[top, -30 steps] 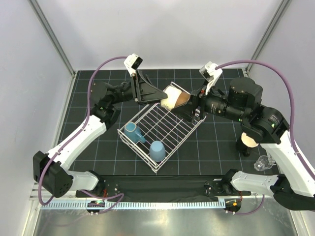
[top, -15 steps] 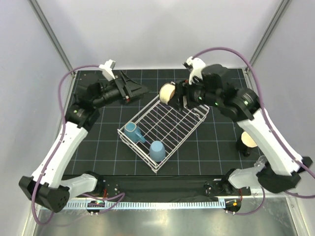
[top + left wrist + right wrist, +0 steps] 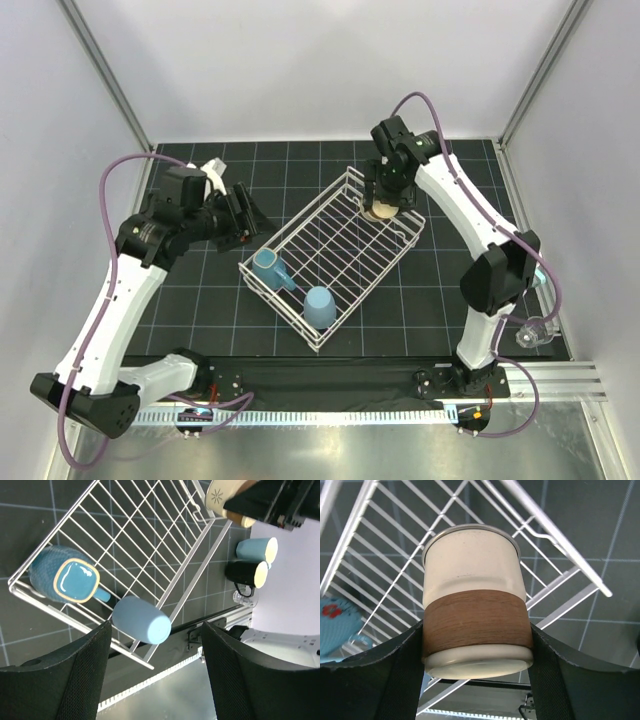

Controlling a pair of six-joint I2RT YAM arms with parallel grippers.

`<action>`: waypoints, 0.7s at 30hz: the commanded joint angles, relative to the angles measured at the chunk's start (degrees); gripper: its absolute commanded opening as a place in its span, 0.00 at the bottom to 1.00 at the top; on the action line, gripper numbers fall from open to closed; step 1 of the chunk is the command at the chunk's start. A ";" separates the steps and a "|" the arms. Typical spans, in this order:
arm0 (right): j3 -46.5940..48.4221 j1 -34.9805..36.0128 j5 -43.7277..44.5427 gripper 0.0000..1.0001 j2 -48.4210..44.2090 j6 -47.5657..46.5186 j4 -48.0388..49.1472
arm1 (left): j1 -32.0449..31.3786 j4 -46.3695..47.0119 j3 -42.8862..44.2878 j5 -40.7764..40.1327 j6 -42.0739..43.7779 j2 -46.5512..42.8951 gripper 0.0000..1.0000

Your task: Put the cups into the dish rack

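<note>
The white wire dish rack (image 3: 295, 218) lies diagonally mid-table. A blue handled mug (image 3: 268, 268) and a light blue tumbler (image 3: 320, 305) rest in its near end. My right gripper (image 3: 382, 200) is shut on a beige cup (image 3: 475, 615) with a brown band. It holds the cup rim-down over the rack's far right corner, and contact with the wires cannot be told. My left gripper (image 3: 250, 215) stands open and empty, left of the rack. A pale blue cup (image 3: 256, 549), a small dark cup (image 3: 246, 574) and a clear glass (image 3: 535, 332) stand right of the rack.
The black gridded mat (image 3: 190, 290) ends at a metal rail (image 3: 300, 415) along the near edge. White walls close in the left, back and right sides. My right arm's elbow (image 3: 495, 280) hangs over the cups standing at the right.
My left gripper opened, let go of the beige cup and drew back to the left. My right gripper kept the cup and swung it down over the rack's far corner.
</note>
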 commanded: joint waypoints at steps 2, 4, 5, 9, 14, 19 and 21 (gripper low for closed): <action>4.72 -2.15 3.31 0.04 2.20 5.21 -4.83 | 0.03 -3.33 0.98 -1.02 2.77 -1.06 0.70; 4.89 -2.42 3.66 0.04 3.61 6.45 -6.76 | -0.06 -3.59 1.06 -0.76 3.30 -0.71 0.70; 4.89 -2.50 4.36 0.04 4.57 6.97 -7.03 | 0.03 -3.68 1.15 -0.76 3.56 -0.27 0.70; 5.59 -2.59 5.15 0.04 6.16 8.29 -8.00 | 0.03 -3.24 1.50 -0.58 3.91 1.14 0.71; 5.78 -2.51 5.15 0.04 7.75 9.00 -9.93 | 0.03 -1.93 2.21 1.09 4.00 3.42 0.70; 1.99 -2.59 4.45 0.04 8.62 7.51 -7.65 | 0.03 -1.75 3.43 1.18 4.62 5.36 0.70; 1.91 -2.59 4.80 0.04 9.06 7.33 -7.39 | 0.03 -1.92 4.66 1.35 4.70 5.97 0.70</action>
